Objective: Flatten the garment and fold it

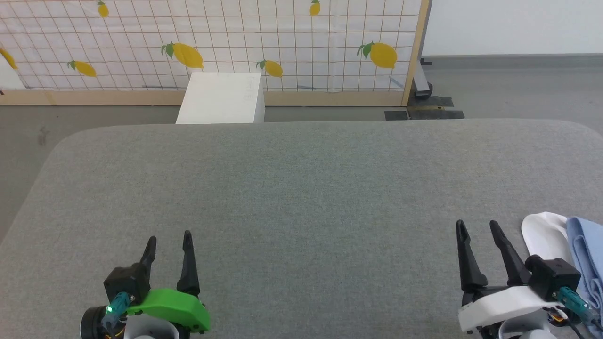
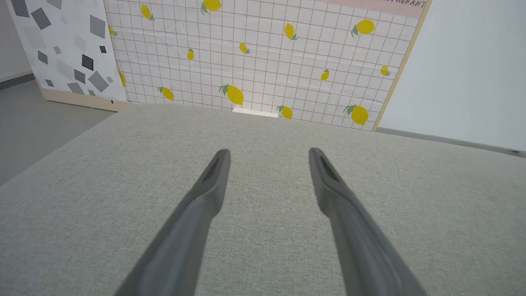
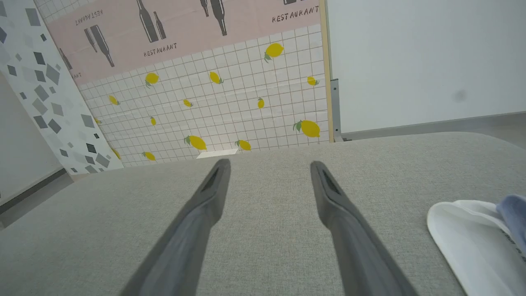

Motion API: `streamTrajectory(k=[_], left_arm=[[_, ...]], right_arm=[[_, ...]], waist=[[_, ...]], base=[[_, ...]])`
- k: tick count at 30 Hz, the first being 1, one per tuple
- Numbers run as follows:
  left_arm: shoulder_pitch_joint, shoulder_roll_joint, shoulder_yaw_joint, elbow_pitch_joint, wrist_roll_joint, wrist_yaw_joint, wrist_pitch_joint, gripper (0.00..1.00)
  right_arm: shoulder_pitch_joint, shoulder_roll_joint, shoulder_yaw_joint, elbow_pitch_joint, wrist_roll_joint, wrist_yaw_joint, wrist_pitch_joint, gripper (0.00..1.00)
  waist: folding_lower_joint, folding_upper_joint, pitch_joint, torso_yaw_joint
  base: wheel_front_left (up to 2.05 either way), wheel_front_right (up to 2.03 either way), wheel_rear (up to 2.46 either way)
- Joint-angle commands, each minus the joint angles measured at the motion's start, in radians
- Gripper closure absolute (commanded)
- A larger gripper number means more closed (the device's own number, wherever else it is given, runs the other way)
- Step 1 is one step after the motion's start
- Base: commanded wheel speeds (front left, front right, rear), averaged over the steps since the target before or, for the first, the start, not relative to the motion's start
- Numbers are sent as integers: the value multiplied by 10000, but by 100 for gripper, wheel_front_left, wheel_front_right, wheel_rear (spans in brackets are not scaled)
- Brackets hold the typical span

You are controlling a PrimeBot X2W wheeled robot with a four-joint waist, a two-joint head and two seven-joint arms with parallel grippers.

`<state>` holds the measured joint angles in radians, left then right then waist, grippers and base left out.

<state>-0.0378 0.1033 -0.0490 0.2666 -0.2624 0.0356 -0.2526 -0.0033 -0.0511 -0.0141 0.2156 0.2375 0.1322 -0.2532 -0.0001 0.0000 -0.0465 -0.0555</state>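
Left claw [image 1: 169, 237]: open, medium gap between the two dark fingers, nothing held and nothing between them. Posn: lower left of head view, green housing at its base, tips pointing away from the robot over the grey fabric tabletop [image 1: 301, 188]. Left wrist view shows both fingers [image 2: 205, 197] spread over bare fabric; the tips do not touch the surface.

Right claw [image 1: 476, 225]: open, approx. same gap as the left, empty. Posn: lower right of head view, white housing at its base, tips pointing away from the robot. Its fingers are clear of the cloth.

Garment [image 1: 584, 249]: lies on the tabletop at the near right corner, just beside the right claw on its right side, cut off by the picture edge.
- White collar part w/ a rounded outline lies nearest the claw.
- Light blue fabric lies beyond it toward the edge, in soft folds, not spread flat.
- In the right wrist view the white part sits at lower right w/ the blue at the far right edge; small dark print on the white is too small to read.
- Contact between claw housing and cloth cannot be told.

Surroundings: white box [image 1: 221, 96] stands on the floor behind the far tabletop edge; lemon-print grid panel [image 1: 282, 28] stands behind the box
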Motion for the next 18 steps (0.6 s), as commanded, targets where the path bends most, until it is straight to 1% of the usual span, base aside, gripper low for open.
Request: streamTrajectory(k=[1,2,3,18], left_arm=[[79,-26,-26,34,129,-57,-80,0],[68,-17,-41,51,130,-89,-81,0],[0,0,-19,48,2,-52,0,100],[31,-47,40,-188,217,-74,240,100]], right_arm=[[108,8,29,36,20,-15,-69,0],[100,8,43,42,47,-15,-70,0],[0,0,42,10,27,0,1,100],[3,-1,46,-181,-188,-1,232,100]], waist=[[1,0,21,6],[1,0,34,5],[1,0,33,4],[1,0,72,53]], base=[[0,0,0],[0,0,0],[0,0,0],[0,0,0]])
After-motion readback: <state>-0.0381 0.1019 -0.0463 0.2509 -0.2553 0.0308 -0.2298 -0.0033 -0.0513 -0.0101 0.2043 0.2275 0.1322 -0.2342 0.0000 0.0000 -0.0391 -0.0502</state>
